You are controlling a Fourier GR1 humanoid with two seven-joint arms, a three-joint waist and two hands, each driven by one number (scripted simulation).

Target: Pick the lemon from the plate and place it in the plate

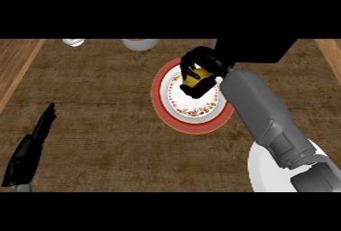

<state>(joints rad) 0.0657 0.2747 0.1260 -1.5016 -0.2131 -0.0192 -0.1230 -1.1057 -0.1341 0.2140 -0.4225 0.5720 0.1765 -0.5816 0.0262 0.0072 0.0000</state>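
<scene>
A yellow lemon (197,77) shows between the curled fingers of my right hand (200,67), which is shut on it over a red-rimmed plate (160,97) with a floral white centre. Most of the lemon is hidden by the fingers, and I cannot tell whether it still touches the plate. A plain white plate (263,173) lies at the lower right, partly covered by my right forearm. My left hand (30,146) rests open at the lower left edge, fingers straight and pointing up the counter.
Along the far edge of the brown counter stand a small pale object (73,42) and a bowl-like dish (140,43). Lighter wooden strips (16,67) border the counter at left and right. A dark block (256,49) sits behind my right hand.
</scene>
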